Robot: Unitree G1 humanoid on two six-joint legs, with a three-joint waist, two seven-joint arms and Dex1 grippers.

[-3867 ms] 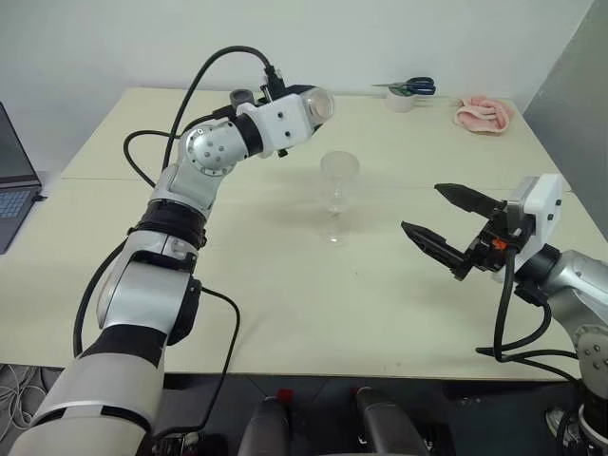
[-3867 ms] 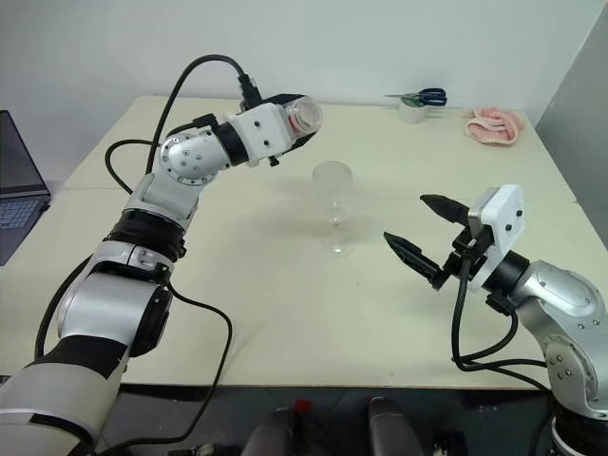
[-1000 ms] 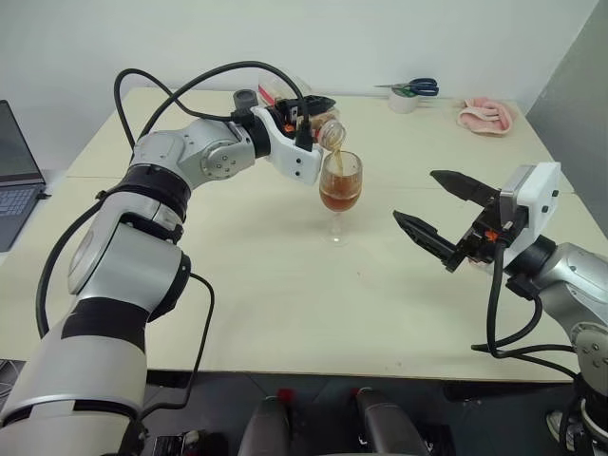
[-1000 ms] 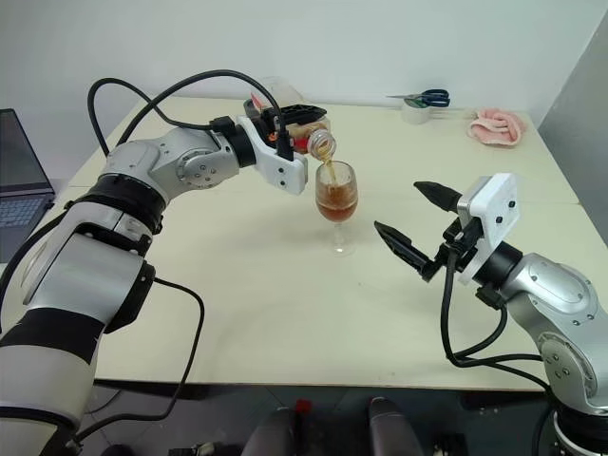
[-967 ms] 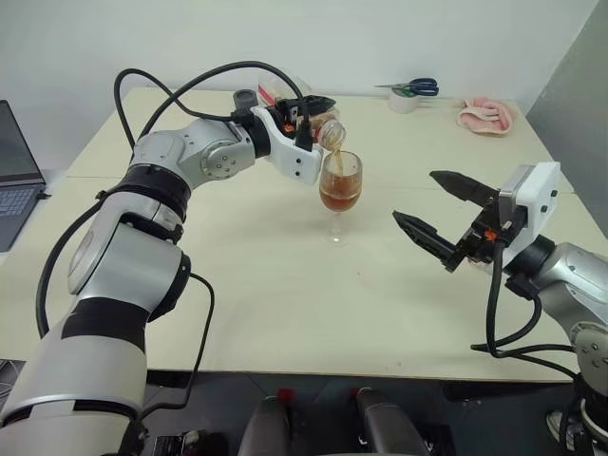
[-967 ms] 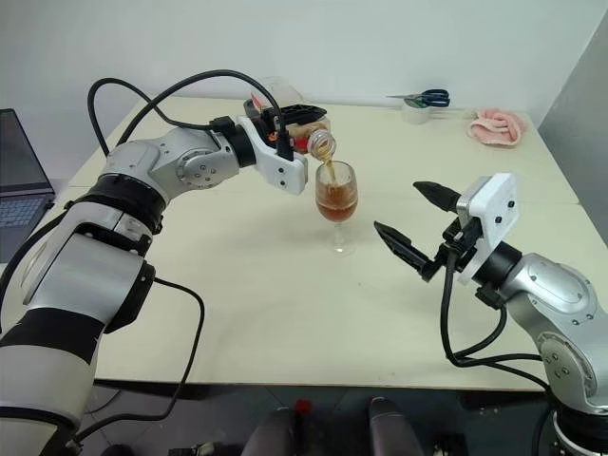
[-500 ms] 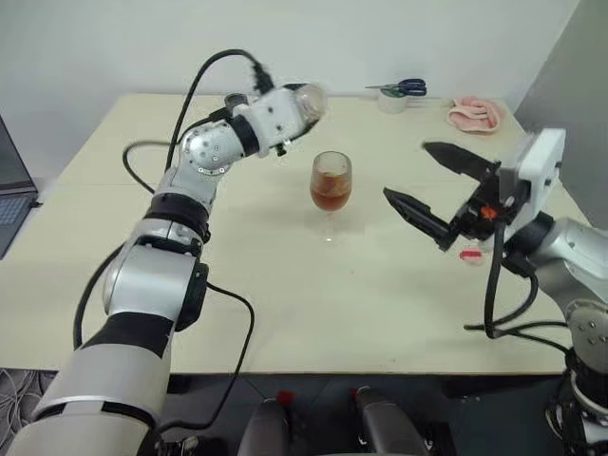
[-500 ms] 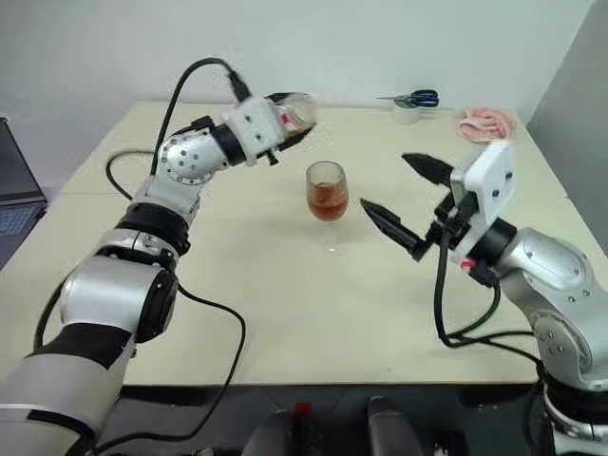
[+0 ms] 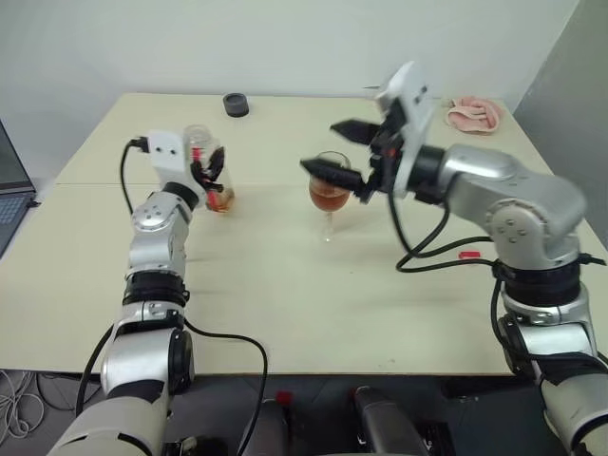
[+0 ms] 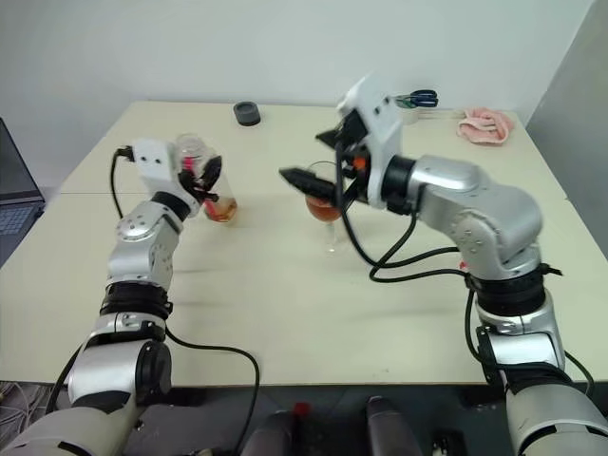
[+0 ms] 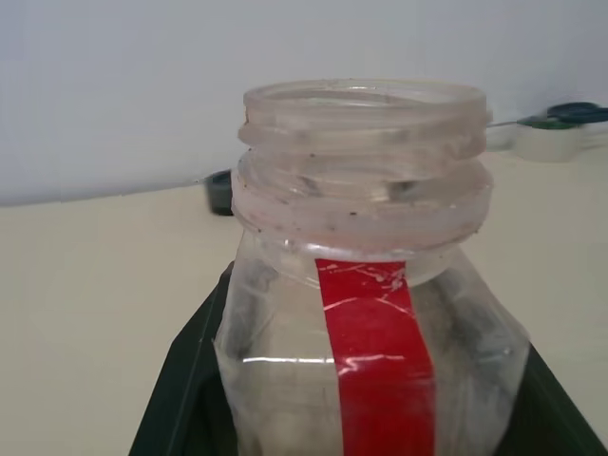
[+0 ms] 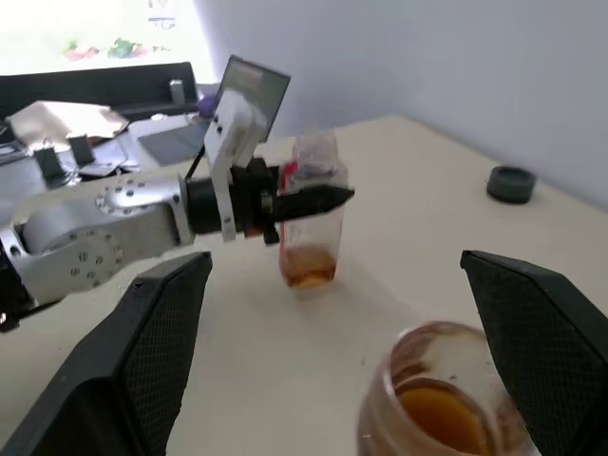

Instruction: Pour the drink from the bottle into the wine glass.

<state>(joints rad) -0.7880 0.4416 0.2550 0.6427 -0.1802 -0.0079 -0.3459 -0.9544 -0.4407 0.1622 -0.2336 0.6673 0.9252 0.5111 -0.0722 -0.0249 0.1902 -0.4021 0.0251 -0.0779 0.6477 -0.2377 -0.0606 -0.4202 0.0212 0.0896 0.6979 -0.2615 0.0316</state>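
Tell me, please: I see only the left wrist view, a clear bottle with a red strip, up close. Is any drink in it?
Observer: A little. The right wrist view shows amber drink at the bottom of the bottle.
Visitor: Where is the wine glass?
Observer: The wine glass stands mid-table, about half full, apart from the bottle.
Visitor: And the other arm?
Observer: The right pincer is open, its fingers spread near the glass's rim; I cannot tell if they touch it.
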